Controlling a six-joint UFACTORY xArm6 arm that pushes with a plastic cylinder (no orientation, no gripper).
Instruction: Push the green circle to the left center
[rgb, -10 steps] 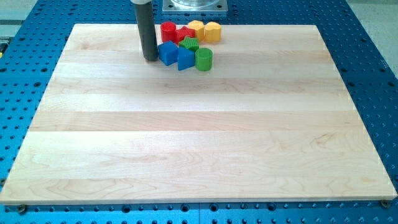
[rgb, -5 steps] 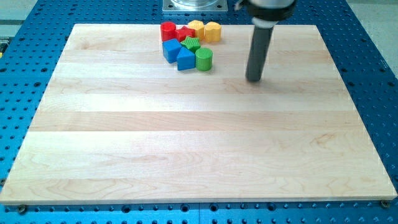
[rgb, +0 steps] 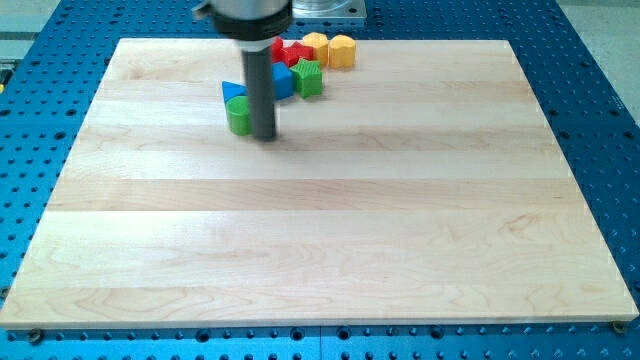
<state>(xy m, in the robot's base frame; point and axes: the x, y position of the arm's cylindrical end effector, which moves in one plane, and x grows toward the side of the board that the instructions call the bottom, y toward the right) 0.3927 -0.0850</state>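
The green circle (rgb: 238, 115) is a short green cylinder on the wooden board (rgb: 320, 260), in the upper left-middle part of the view. My tip (rgb: 264, 135) stands right against its right side. A blue block (rgb: 232, 91) lies just above the green circle and touches it. Another blue block (rgb: 281, 79) is partly hidden behind the rod. A green star-like block (rgb: 308, 77) lies right of that.
Near the board's top edge sit a red block (rgb: 293, 52), partly hidden by the rod, and two yellow blocks (rgb: 316, 45) (rgb: 342, 50). The board lies on a blue perforated table (rgb: 600, 120).
The rod swung from the right of the cluster to the green circle's right side. The green circle and one blue block have slid left, away from the cluster.
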